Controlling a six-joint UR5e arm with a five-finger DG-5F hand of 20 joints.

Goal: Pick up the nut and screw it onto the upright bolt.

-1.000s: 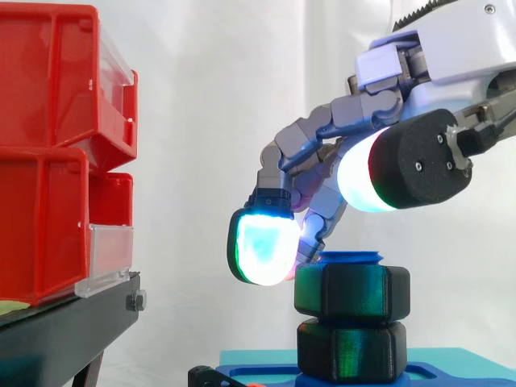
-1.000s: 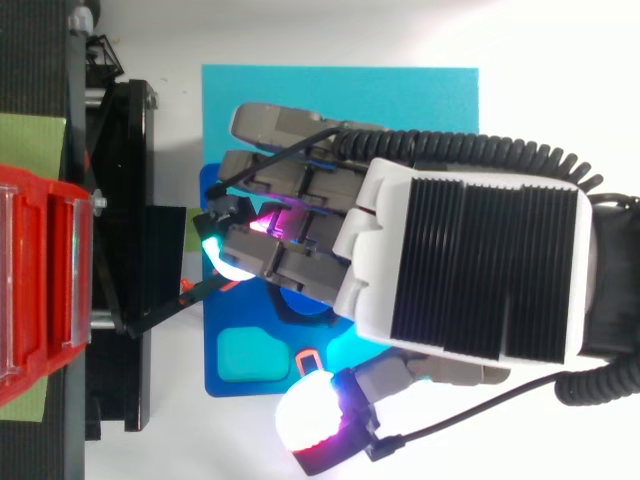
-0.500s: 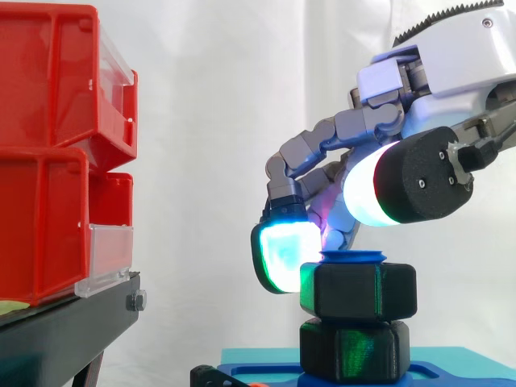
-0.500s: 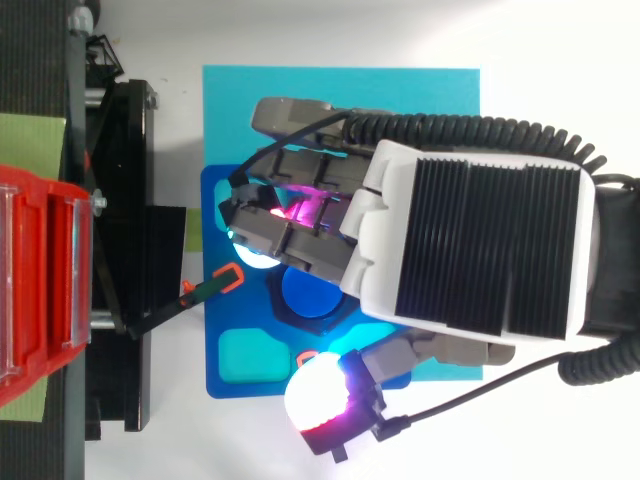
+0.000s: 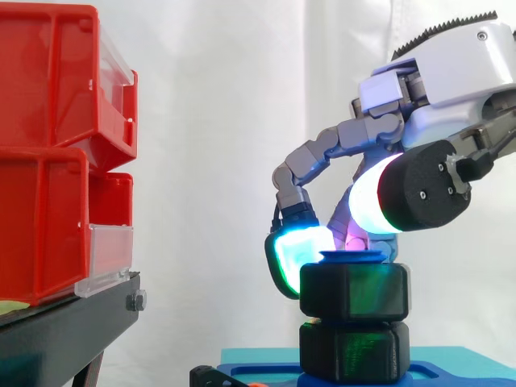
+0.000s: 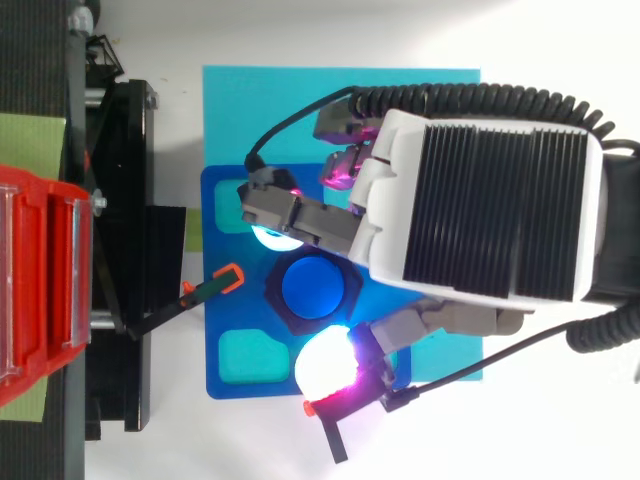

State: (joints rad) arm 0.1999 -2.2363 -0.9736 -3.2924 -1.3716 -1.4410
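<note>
White curtain backed the red bins (image 5: 56,145). The black hex nut (image 5: 355,290) sat on the upright bolt (image 6: 311,287), with one fingertip of the robot hand (image 6: 490,190) beside it and the thumb still higher up. Threading well likely called for a level nut, light downward pressure and short twists.

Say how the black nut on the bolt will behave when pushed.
The nut looks like rigid plastic, so probably stiff and light for its bulk. Sitting round the blue bolt, it should turn rather than slide or tip. Its flat hex faces likely give purchase, though the glossy surface may slip.
</note>
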